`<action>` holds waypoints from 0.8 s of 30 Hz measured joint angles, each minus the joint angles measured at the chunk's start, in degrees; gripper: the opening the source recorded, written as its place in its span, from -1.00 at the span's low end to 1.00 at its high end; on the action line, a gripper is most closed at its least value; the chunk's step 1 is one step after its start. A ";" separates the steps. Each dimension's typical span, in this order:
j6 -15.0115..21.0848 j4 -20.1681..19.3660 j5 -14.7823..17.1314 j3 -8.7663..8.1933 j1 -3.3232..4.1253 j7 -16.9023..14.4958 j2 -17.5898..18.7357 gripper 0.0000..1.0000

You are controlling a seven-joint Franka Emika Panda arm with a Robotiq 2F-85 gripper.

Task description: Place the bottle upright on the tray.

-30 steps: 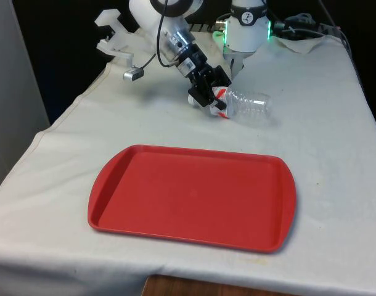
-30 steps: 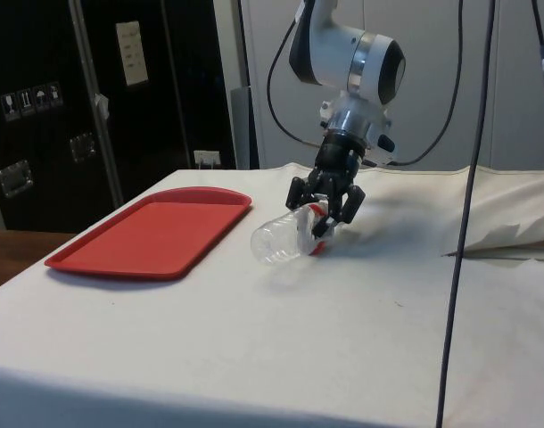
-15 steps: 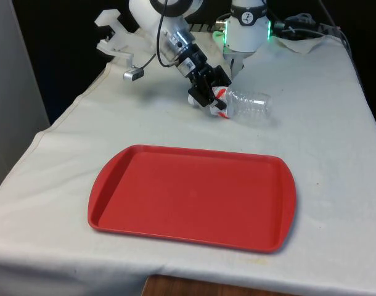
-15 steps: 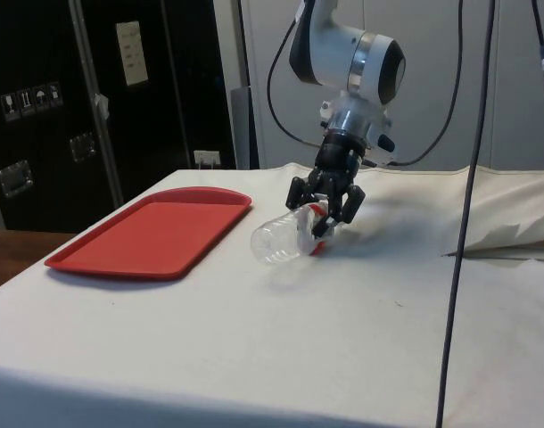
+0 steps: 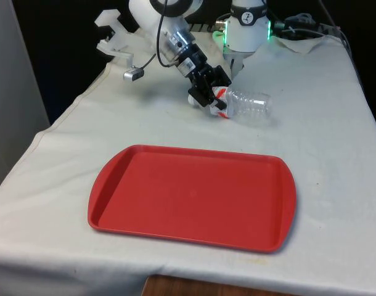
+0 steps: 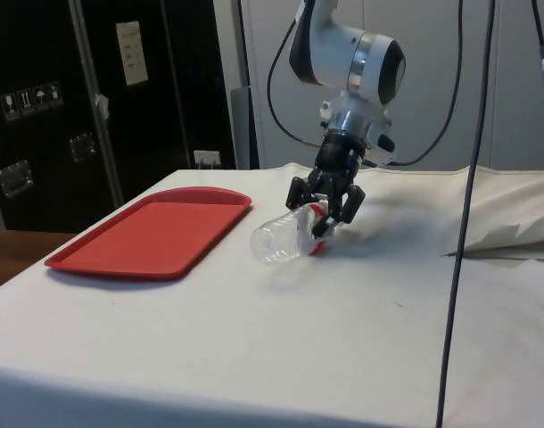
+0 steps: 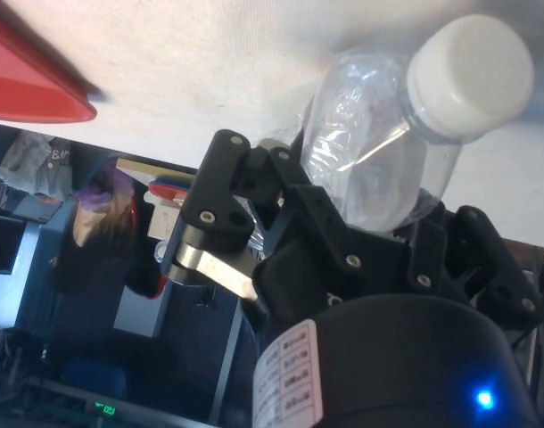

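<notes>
I see the end effector (image 5: 214, 97) closed on the neck end of the clear bottle (image 5: 249, 105), which lies sideways on the worktop (image 5: 336, 154) toward its far edge, apart from the red tray (image 5: 194, 197).

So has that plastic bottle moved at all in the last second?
No. The bottle lies on its side in the same spot beyond the red tray, with the gripper at its neck end in the front view.

Dark cabinets (image 6: 85, 107) stand behind the white-clothed table (image 6: 361, 312); a pale wall (image 6: 424, 80) beyond.
</notes>
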 measured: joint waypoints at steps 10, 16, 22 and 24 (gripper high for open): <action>-0.11 0.00 0.00 0.34 0.06 0.00 0.06 -0.70; -0.11 0.06 0.00 0.34 0.11 0.11 0.06 -0.70; -0.29 0.40 0.00 0.17 0.11 0.11 0.06 -0.70; -0.34 0.46 0.00 0.11 0.11 0.17 -0.06 -0.70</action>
